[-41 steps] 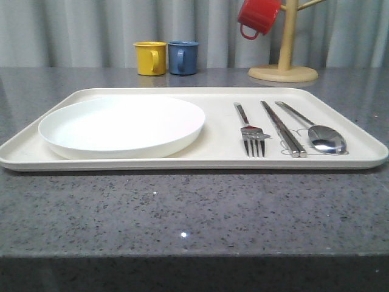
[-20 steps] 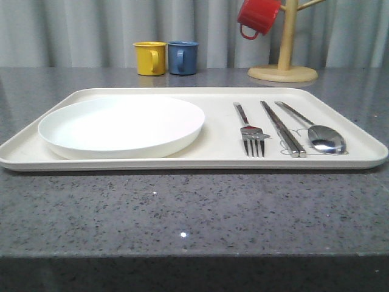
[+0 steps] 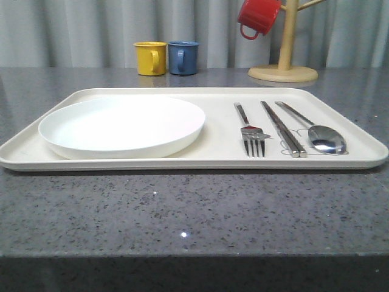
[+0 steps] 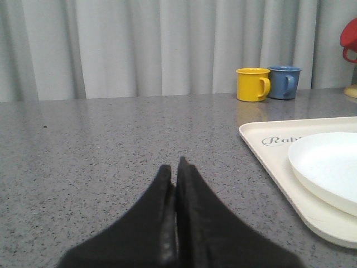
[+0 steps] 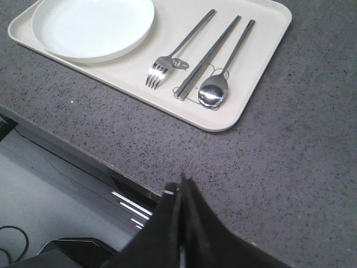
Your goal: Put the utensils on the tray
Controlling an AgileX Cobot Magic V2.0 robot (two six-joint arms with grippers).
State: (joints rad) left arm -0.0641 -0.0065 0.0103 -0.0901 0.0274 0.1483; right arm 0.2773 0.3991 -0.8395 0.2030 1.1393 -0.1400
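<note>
Resting on the speckled grey counter, the cream tray is seen carrying every item of the set. The white plate lies in the tray's left part, touching the tray floor. To its right the fork, the chopsticks and the spoon are laid side by side, roughly parallel and slightly apart, with the fork nearest the plate and the spoon nearest the tray's right rim. The fork's tines and the spoon's bowl are turned toward the near rim.

The left gripper is seen with its dark fingers pressed together and nothing between them. It is held low over bare counter, and the tray's corner with the script lettering and the plate's edge lie ahead of it and off to its right side, well apart from the fingertips.

The right gripper is likewise pressed together, empty, and is held high, above the counter's near edge. The tray lies ahead of it and somewhat to its left, the spoon being the closest utensil to the fingertips, then the chopsticks and the fork, with the plate farthest.

Beyond the tray, a yellow mug and a blue mug are set just beside each other, and a red mug is hung on a wooden stand.
</note>
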